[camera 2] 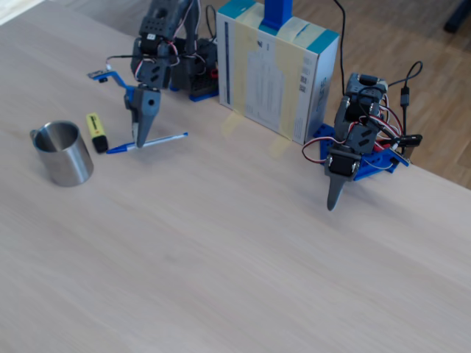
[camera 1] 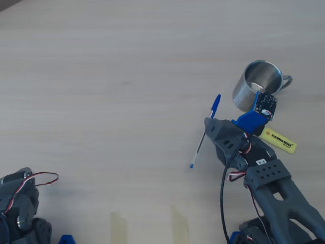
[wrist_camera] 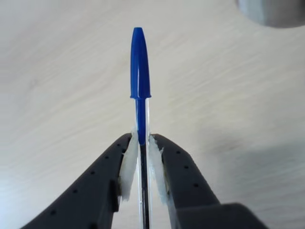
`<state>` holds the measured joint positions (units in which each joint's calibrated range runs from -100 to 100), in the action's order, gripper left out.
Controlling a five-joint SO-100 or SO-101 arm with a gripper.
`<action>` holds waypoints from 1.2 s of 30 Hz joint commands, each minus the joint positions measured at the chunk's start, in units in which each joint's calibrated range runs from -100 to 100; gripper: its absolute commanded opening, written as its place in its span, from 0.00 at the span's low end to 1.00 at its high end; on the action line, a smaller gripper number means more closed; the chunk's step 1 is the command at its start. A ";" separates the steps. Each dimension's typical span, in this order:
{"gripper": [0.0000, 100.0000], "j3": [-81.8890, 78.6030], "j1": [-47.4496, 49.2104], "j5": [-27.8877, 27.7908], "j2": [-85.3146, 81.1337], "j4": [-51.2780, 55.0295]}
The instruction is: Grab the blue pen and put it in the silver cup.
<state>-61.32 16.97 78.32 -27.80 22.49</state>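
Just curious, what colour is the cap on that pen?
Blue; the pen cap shows best in the wrist view.

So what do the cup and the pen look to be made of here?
The silver cup looks like polished steel: shiny, with reflections on its wall. The blue pen, pinched in the end effector, looks plastic: glossy blue cap, clear barrel.
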 commanded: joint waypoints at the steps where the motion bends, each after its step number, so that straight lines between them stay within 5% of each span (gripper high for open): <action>1: 0.02 0.59 1.26 -0.26 -4.87 -0.22; 19: 0.02 1.32 3.01 -0.26 -17.42 -1.00; 36: 0.02 -0.41 2.40 -3.53 -21.99 -18.93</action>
<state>-62.31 19.90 76.01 -48.06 6.35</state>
